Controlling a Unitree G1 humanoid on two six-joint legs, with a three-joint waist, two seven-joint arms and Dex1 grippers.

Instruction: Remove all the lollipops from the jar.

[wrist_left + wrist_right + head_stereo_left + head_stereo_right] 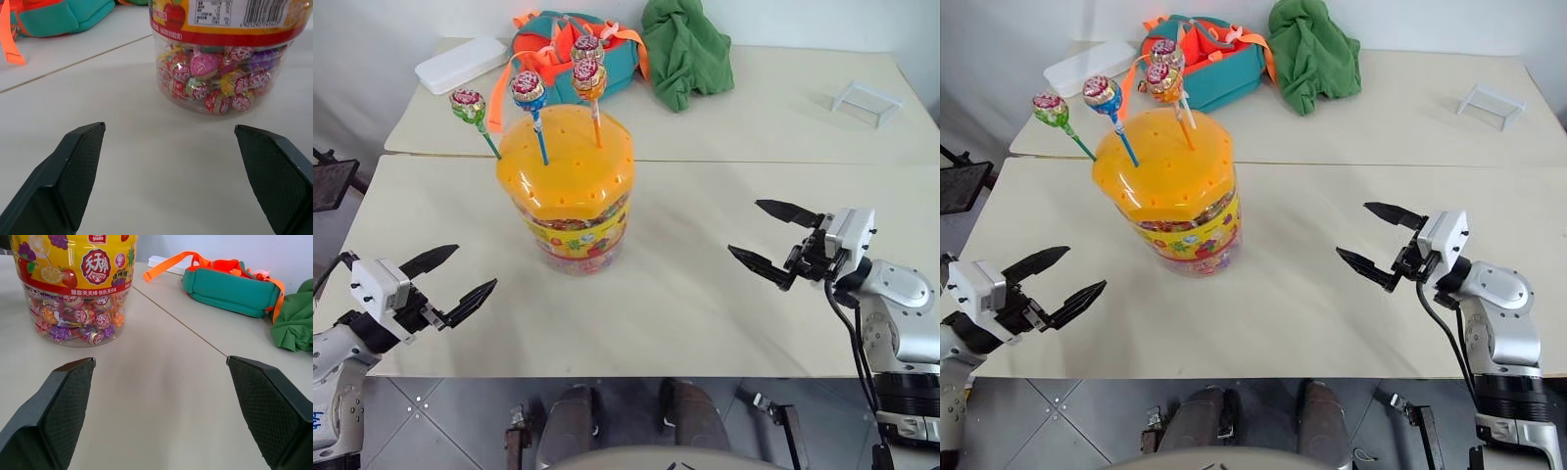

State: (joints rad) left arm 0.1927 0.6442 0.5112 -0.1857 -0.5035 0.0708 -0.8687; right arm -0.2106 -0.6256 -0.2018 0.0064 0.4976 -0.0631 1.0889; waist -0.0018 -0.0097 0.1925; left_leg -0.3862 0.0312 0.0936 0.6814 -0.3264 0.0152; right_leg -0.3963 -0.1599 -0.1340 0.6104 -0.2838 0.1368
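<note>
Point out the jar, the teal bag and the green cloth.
jar (570, 186): left eye view, yellow lid.
teal bag (230, 291): right wrist view, side panel.
green cloth (1312, 49): right eye view, middle folds.

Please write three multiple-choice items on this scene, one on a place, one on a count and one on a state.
1. Where does the jar stand?
A. on the near table, between the two grippers
B. on the far table beside the green cloth
C. on the floor

2. How many lollipops stick up from the jar's lid?
A. two
B. four
C. six

3. In what state is the right gripper?
A. shut on a lollipop
B. shut on nothing
C. open and holding nothing

Answers:
1. A: the jar is on the near table, with the left gripper on one side and the right gripper on the other.
2. B: four wrapped heads on sticks rise from the lid.
3. C: its two black fingers are spread wide with only table between them.
</note>
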